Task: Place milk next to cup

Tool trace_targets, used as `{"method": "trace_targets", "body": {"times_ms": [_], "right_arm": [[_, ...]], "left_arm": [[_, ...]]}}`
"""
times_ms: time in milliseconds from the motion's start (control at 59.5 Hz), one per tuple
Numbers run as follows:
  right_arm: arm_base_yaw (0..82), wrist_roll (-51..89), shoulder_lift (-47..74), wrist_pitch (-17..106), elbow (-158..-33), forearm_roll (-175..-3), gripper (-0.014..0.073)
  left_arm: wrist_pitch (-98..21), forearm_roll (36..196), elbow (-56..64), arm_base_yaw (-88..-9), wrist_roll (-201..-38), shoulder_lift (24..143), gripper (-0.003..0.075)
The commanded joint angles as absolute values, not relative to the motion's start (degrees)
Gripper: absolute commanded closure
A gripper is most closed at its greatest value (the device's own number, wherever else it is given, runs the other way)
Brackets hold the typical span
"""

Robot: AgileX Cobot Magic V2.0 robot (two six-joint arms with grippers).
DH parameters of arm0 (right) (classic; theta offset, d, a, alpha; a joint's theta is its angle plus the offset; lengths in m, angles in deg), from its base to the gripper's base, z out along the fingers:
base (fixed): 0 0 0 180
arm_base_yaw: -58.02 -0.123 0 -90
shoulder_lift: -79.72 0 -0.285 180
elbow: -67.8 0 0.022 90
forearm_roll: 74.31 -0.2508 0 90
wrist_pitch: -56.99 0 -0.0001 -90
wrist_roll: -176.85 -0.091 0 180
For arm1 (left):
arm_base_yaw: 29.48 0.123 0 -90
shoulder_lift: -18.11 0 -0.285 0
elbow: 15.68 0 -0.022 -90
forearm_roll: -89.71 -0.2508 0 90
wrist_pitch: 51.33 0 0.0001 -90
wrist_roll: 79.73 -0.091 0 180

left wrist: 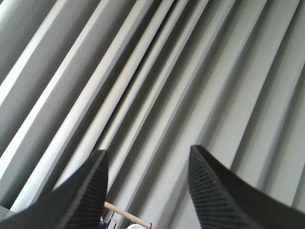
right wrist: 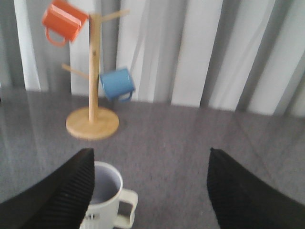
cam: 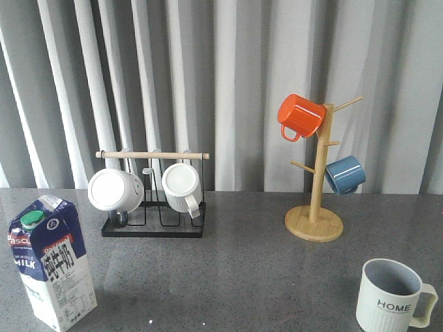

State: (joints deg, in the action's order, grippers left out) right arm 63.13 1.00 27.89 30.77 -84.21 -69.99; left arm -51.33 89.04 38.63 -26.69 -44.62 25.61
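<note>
Milk [cam: 50, 261] stands upright at your near left corner, close to the table's [cam: 228, 277] front edge; the cup [cam: 392, 296] sits at the near right corner, well apart from it. Between them you have a broad stretch of bare grey tabletop. Farther back, the black rack [cam: 154, 223] with two white mugs [cam: 115, 189] sits behind the carton, and the wooden tree [cam: 315, 220] carrying the orange mug [cam: 300, 116] and blue mug [cam: 345, 174] stands behind the cup.

You can see the cup's grey inside; nothing shows in it. Its handle points right, "HOME" facing you.

The carton is dark blue and white with a red band, "WHOLE MILK" lettering and a green round cap on the gable.

Your left gripper [left wrist: 147, 191] has its fingers spread, holding nothing, aimed at the curtain [left wrist: 190, 71]. Your right gripper [right wrist: 150, 191] is also spread wide and empty, with the cup near one finger.
</note>
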Motion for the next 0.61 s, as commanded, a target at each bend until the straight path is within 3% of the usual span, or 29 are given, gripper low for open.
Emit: {"method": "trace_targets", "body": {"times_ms": [0, 303, 588], "right_arm": [[63.46, 1.12, 22.32, 32.41, -84.30, -68.97, 0.0105], [63.46, -3.15, 11.29, 42.01, -75.58, -68.07, 0.0109], [63.56, -3.74, 3.13, 47.00, -75.50, -63.50, 0.0111]], "left_arm": [[-53.42, 88.56, 36.91, -26.71, -44.39, 28.00, 0.0339], [-53.23, 88.56, 36.91, -26.71, -44.39, 28.12, 0.0339], [-52.51, 88.56, 36.91, -26.71, -44.39, 28.12, 0.0339]]}}
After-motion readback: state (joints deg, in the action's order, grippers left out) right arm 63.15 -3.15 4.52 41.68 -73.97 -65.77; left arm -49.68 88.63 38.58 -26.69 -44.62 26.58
